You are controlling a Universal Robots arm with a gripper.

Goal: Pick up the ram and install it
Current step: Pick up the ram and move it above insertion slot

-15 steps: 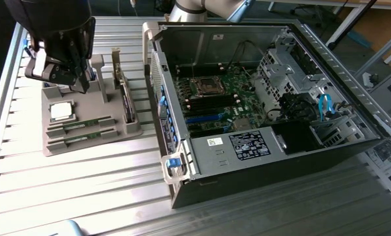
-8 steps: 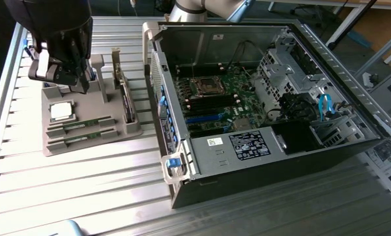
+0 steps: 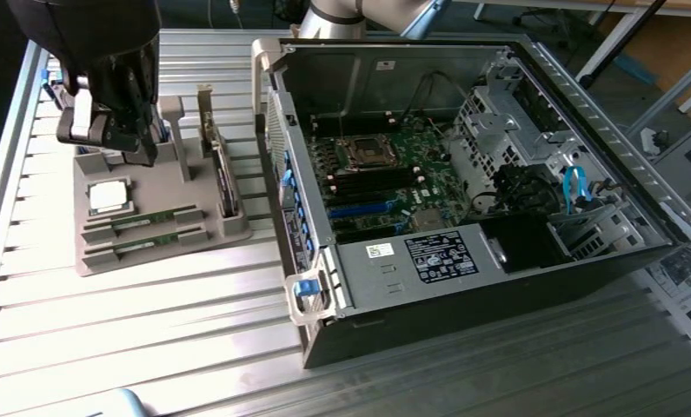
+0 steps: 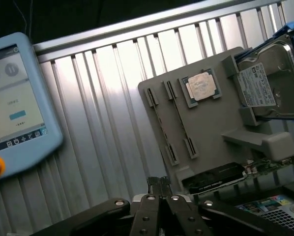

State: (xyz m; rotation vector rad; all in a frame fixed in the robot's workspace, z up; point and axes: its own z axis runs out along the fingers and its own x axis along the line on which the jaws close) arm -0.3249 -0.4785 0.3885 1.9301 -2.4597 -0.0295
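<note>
Hovering closed hand (image 4: 160,185) over tray (image 4: 220,123); ram (image 3: 154,222) slotted there; drive label (image 4: 255,86) illegible

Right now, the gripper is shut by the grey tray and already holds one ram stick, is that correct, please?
Not quite: the gripper is shut by the grey tray but holds nothing, as the wrist view shows. In the exterior view one ram stick and the second ram stick lie in their tray slots.

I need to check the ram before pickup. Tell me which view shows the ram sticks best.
The exterior view: both ram sticks show their green sides, standing in the grey holder. The wrist view shows the sticks edge-on, as thin dark lines in the slots.
</note>
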